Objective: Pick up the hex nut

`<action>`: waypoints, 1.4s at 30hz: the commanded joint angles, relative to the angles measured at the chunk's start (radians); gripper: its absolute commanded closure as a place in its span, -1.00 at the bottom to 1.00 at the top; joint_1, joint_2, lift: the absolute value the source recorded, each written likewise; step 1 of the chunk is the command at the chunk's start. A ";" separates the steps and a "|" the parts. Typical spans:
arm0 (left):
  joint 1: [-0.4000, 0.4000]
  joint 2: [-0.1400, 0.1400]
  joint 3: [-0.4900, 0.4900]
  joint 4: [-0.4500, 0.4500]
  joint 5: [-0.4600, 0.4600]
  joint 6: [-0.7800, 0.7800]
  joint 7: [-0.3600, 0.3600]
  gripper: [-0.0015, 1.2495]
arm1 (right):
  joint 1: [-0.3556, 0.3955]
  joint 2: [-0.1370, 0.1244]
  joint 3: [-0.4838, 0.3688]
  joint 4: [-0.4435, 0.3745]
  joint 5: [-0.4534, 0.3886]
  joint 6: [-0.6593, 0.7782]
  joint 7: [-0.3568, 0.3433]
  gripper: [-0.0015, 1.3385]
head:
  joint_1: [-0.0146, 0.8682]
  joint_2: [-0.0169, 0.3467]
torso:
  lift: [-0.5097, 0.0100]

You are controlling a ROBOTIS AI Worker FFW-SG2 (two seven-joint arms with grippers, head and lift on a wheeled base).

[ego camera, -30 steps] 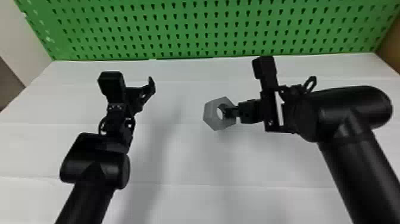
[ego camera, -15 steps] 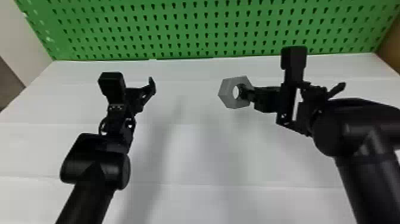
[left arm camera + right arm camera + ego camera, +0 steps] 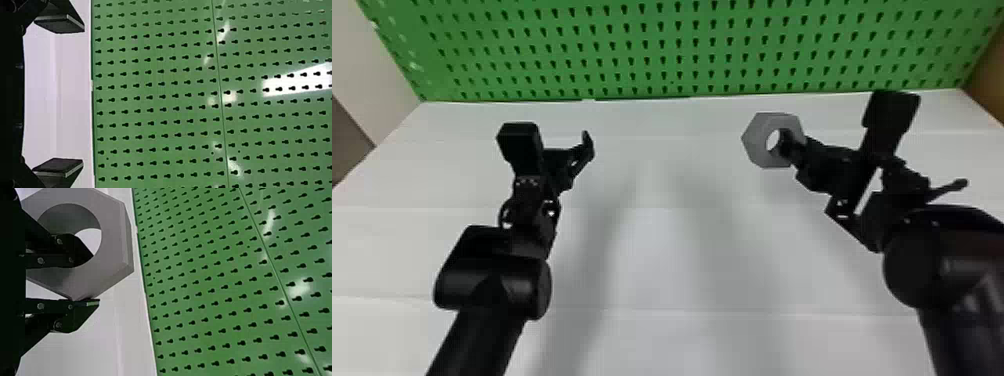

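Pinching hex nut [image 3: 114, 239]; right wrist view: fingers [image 3: 82, 315] straddle its rim.

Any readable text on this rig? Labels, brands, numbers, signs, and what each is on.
No readable text.
Hex nut: none seen.
Green pegboard: keyhole slots, no lettering seen.
White table: none seen.
Left arm: tiny light specks, too small to tell if print.
Right arm: nothing legible.

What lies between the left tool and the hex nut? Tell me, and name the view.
Bare white tabletop lies between the left tool and the hex nut; the head view shows that stretch.
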 commanded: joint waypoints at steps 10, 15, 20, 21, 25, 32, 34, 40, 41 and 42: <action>0.002 -0.001 -0.005 0.000 0.008 -0.001 0.003 -0.86 | 0.108 0.001 -0.049 0.001 0.097 -0.248 -0.037 0.60 | 0.81 -0.09 | 0.64; 0.002 0.000 -0.007 0.000 0.009 -0.001 0.003 -0.86 | 0.132 0.001 -0.062 0.012 0.147 -0.317 -0.046 0.60 | 0.81 -0.09 | 0.64; 0.002 -0.001 -0.008 0.000 0.011 -0.001 0.005 -0.86 | 0.160 0.001 -0.065 0.037 0.164 -0.399 -0.063 0.60 | 0.81 -0.09 | 0.64; 0.002 -0.001 -0.008 0.000 0.011 -0.001 0.005 -0.86 | 0.166 0.001 -0.067 0.043 0.164 -0.416 -0.071 0.60 | 0.81 -0.09 | 0.64; 0.002 -0.001 -0.008 0.000 0.012 -0.001 0.005 -0.86 | 0.181 0.001 -0.067 0.069 0.167 -0.472 -0.091 0.60 | 0.81 -0.09 | 0.64; 0.003 -0.001 -0.008 0.000 0.017 -0.002 0.005 -0.86 | 0.201 0.001 -0.059 0.093 0.186 -0.547 -0.123 0.60 | 0.81 -0.09 | 0.64; 0.003 -0.001 -0.010 0.000 0.017 -0.002 0.005 -0.86 | 0.201 0.001 -0.059 0.098 0.195 -0.554 -0.125 0.60 | 0.81 -0.09 | 0.64; 0.003 -0.001 -0.014 0.000 0.017 -0.007 0.005 -0.86 | 0.200 0.001 -0.055 0.103 0.195 -0.560 -0.125 0.60 | 0.81 -0.09 | 0.64; 0.005 -0.001 -0.014 0.000 0.017 -0.007 0.005 -0.86 | 0.200 0.001 -0.055 0.103 0.195 -0.563 -0.125 0.60 | 0.81 -0.09 | 0.64; 0.005 -0.001 -0.014 0.000 0.017 -0.007 0.005 -0.86 | 0.198 0.001 -0.053 0.103 0.195 -0.563 -0.125 0.60 | 0.81 -0.09 | 0.64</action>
